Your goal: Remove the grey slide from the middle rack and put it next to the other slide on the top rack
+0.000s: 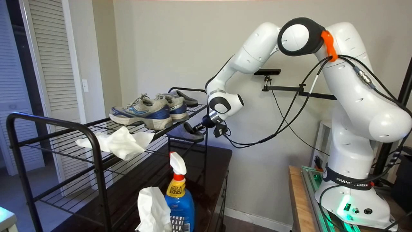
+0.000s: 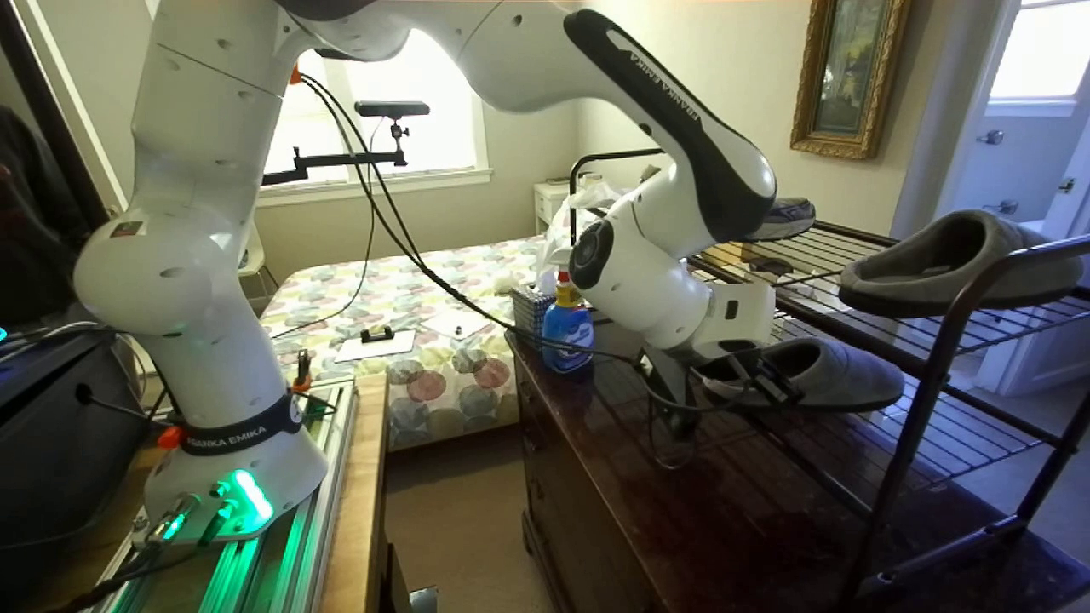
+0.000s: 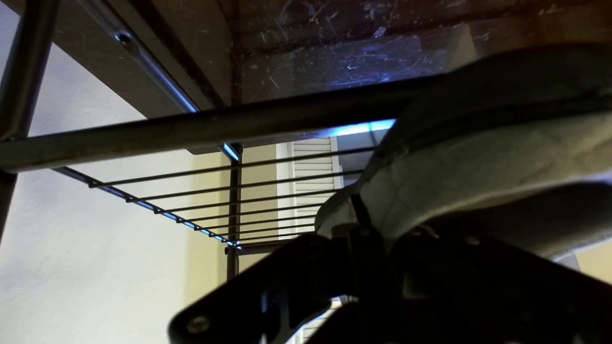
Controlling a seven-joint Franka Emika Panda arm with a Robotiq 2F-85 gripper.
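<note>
Shoe rack (image 1: 100, 182) stands on dresser (image 1: 215, 161). Sneakers (image 1: 141, 112) on top rack (image 2: 851, 333); in an exterior view the upper slide (image 1: 188, 100) sits behind them, at the far end. Beneath, at middle rack (image 2: 817, 473): lower slide (image 2: 851, 376), gripper (image 1: 194, 129) at its rim. Bench (image 1: 299, 196) stands apart from dresser, robot base (image 1: 357, 206) on it. Spray bottle (image 2: 566, 336) on dresser, on rack's bench side; tissue box (image 2: 532, 313) just beside.
</note>
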